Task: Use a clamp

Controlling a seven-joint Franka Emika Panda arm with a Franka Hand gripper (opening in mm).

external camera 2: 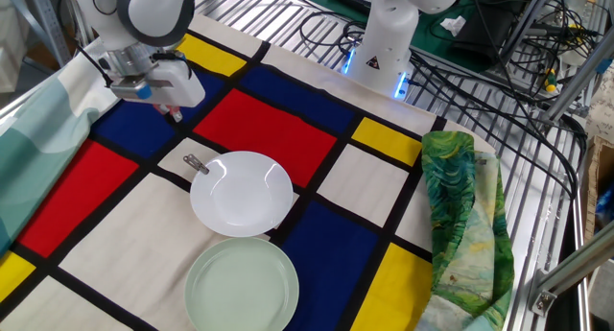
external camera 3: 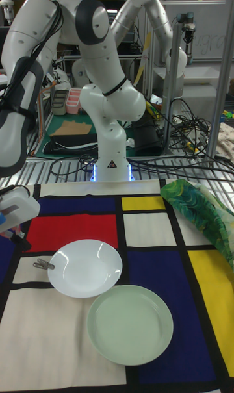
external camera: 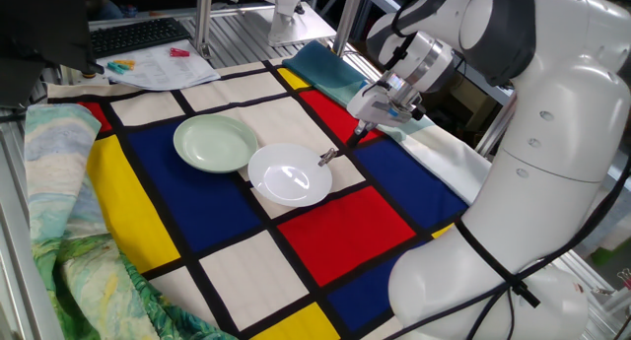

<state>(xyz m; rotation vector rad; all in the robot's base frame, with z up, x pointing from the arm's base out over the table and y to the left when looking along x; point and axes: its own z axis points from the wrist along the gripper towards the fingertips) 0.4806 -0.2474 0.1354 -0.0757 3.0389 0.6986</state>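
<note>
end effector (external camera 2: 175, 111) above cloth | clamp (external camera 2: 197, 164) touching white plate (external camera 2: 242, 193)

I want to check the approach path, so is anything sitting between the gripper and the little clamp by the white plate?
Nothing visible. The gripper hangs above bare cloth, apart from the clamp, which lies at the white plate's rim.

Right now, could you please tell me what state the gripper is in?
Gripper: not holding anything, above the clamp; closed.
</note>
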